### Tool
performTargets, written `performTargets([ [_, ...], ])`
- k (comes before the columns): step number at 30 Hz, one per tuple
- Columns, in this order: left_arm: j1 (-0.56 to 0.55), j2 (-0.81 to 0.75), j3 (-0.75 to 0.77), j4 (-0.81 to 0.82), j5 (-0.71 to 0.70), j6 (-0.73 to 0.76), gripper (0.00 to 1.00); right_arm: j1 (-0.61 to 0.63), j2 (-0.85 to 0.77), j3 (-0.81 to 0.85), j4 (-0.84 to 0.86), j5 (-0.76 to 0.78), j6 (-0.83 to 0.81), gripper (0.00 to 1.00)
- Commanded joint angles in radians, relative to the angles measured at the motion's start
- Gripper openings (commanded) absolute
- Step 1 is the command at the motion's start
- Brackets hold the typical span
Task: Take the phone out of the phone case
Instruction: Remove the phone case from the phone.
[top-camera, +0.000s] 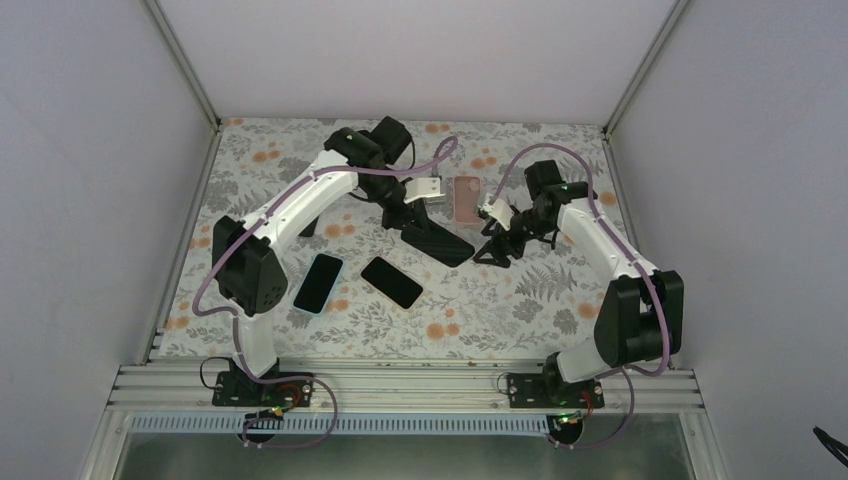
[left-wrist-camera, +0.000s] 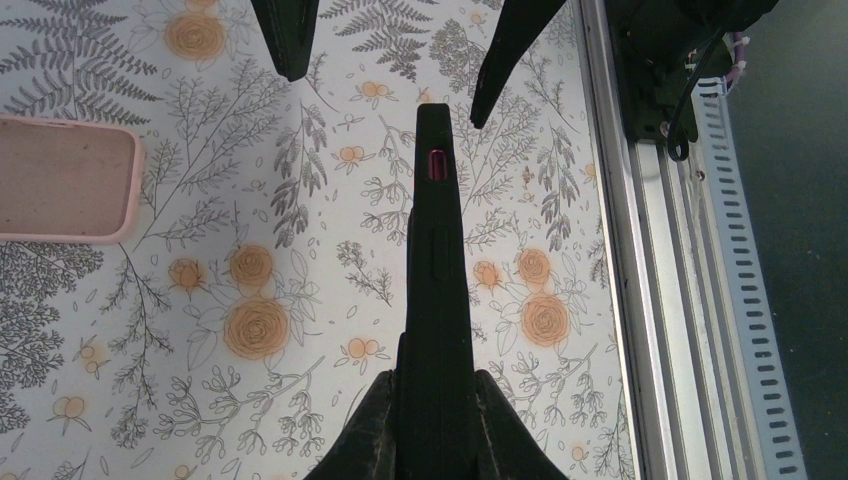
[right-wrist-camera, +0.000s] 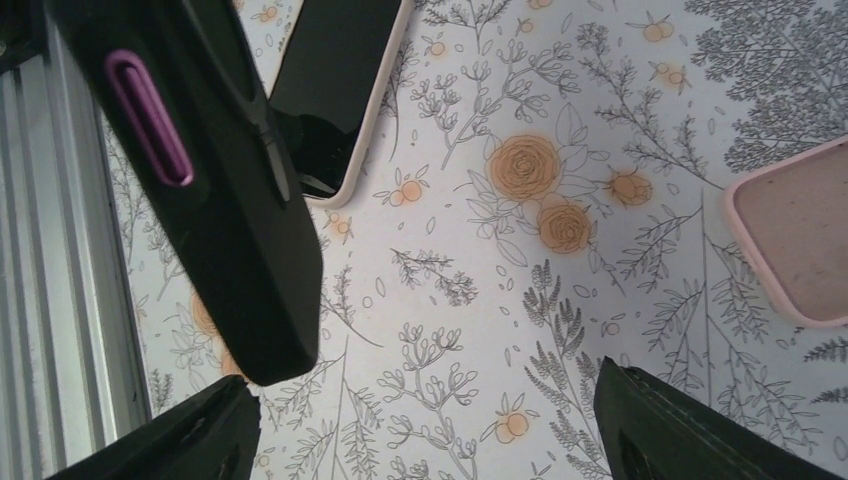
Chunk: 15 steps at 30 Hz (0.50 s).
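"Grippers, quick?"
"Left gripper clamped on black cased phone, held edge-on over table. Right gripper gaping, empty, near its free end."
"Risk?"
"If right peels the case lip, phone may pivot in the left pinch and drop. Pink case lies just beyond. The blue-cased phone and dark phone are nearer the bases, not blocking."

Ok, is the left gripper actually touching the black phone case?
Touching. In the left wrist view the left gripper clamps the black phone case between its fingers, no gap.
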Motion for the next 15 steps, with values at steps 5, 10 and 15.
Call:
performTargets([
  [5,0.002,-0.016,0.026,-0.014,0.066,0.021,0.02,-0.003,0.031,0.016,0.104,0.033,0.054,0.84],
  [10,0.002,-0.038,0.003,-0.012,0.085,0.022,0.02,-0.005,0.067,0.04,0.163,0.077,0.099,0.83],
  [15,-0.01,-0.05,-0.031,0.006,0.087,0.014,0.02,-0.002,0.112,0.106,0.127,0.046,0.095,0.83],
])
